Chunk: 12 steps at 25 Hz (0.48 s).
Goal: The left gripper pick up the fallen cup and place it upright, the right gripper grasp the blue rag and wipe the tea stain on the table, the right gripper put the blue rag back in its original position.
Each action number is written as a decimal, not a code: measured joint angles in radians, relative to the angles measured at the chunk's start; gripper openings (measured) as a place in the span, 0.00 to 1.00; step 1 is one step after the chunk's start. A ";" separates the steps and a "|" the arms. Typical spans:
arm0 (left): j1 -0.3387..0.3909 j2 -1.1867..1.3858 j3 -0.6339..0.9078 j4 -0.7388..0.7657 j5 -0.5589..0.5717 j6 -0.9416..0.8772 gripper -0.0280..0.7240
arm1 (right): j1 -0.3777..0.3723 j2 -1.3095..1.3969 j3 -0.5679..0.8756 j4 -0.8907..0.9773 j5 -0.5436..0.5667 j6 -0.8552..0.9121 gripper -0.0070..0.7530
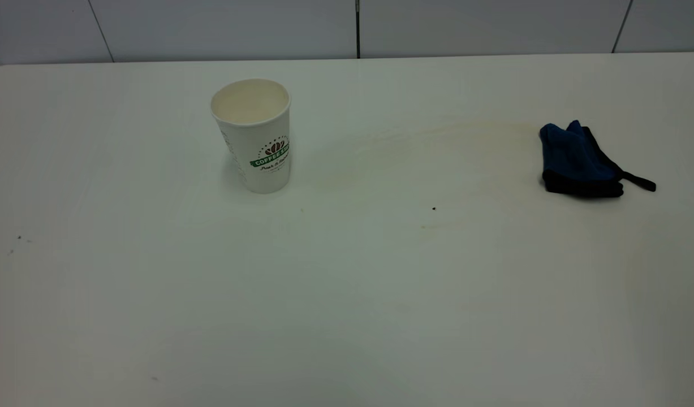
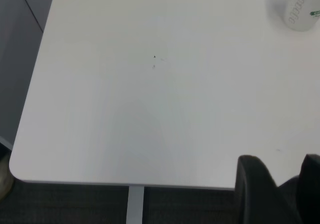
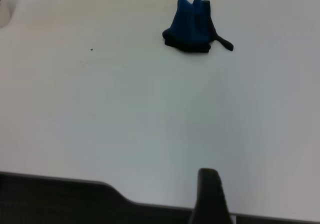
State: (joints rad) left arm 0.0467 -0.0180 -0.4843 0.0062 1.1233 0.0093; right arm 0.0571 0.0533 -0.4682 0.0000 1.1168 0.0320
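The white paper cup (image 1: 255, 135) stands upright on the table (image 1: 347, 305), left of the middle, its green banner logo facing the camera; the left wrist view shows part of it (image 2: 301, 8). The blue rag (image 1: 578, 161) lies bunched at the right with its black strap trailing out, and it also shows in the right wrist view (image 3: 192, 26). Of the tea stain (image 1: 437, 134) only a faint tan arc shows, running from beside the cup to the rag. My left gripper (image 2: 284, 176) hangs open and empty over the table's near corner. My right gripper (image 3: 209, 194) is over the near edge, far from the rag.
A tiny dark speck (image 1: 434, 208) sits near the middle of the table, with a few more specks (image 1: 18, 238) at the left. A grey panelled wall (image 1: 347, 28) runs behind the far edge. Neither arm shows in the exterior view.
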 joint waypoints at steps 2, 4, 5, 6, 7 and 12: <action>0.000 0.000 0.000 0.000 0.000 0.000 0.36 | 0.000 -0.022 0.000 0.000 0.000 0.000 0.78; 0.000 0.000 0.000 0.000 0.000 0.000 0.36 | 0.000 -0.036 0.000 0.000 0.000 0.000 0.78; 0.000 0.000 0.000 0.000 0.000 0.000 0.36 | 0.000 -0.036 0.000 0.000 0.000 0.000 0.78; 0.000 0.000 0.000 0.000 0.000 0.000 0.36 | 0.000 -0.036 0.000 0.000 0.000 0.000 0.78; 0.000 0.000 0.000 0.000 0.000 0.000 0.36 | 0.000 -0.037 0.000 0.000 0.000 0.000 0.78; 0.000 0.000 0.000 0.000 0.000 0.000 0.36 | 0.000 -0.059 0.000 0.000 0.000 0.000 0.78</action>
State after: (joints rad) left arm 0.0467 -0.0180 -0.4843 0.0062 1.1233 0.0093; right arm 0.0571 -0.0058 -0.4682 0.0000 1.1168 0.0320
